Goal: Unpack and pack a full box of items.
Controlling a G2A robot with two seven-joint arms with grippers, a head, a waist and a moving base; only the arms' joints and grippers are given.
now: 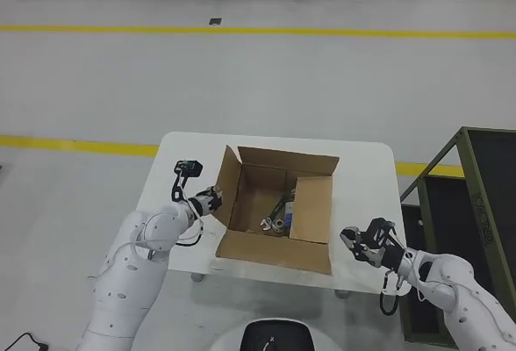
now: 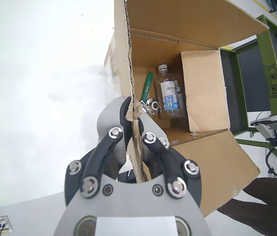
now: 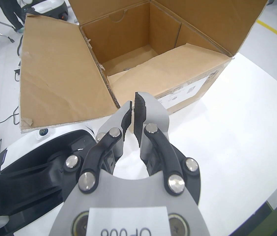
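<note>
An open cardboard box (image 1: 275, 250) stands in the middle of the white table (image 1: 363, 175). Inside it lie a clear plastic bottle (image 2: 168, 94), a green-handled tool (image 2: 146, 87) and a small metal flange (image 2: 152, 105). My left gripper (image 2: 133, 110) is shut on the edge of the box's left flap (image 2: 123, 37), which stands upright; in the top view the left gripper (image 1: 212, 200) is at that flap (image 1: 227, 184). My right gripper (image 3: 133, 111) hovers over the table beside the box's right side (image 3: 177, 92), shut with nothing in it; from above the right gripper (image 1: 356, 241) is right of the box.
A green metal cart (image 1: 477, 211) stands close to the table's right edge. The box's front flap (image 1: 274, 253) hangs outward toward me and the right flap (image 1: 313, 209) folds inward. Bare table lies behind and right of the box.
</note>
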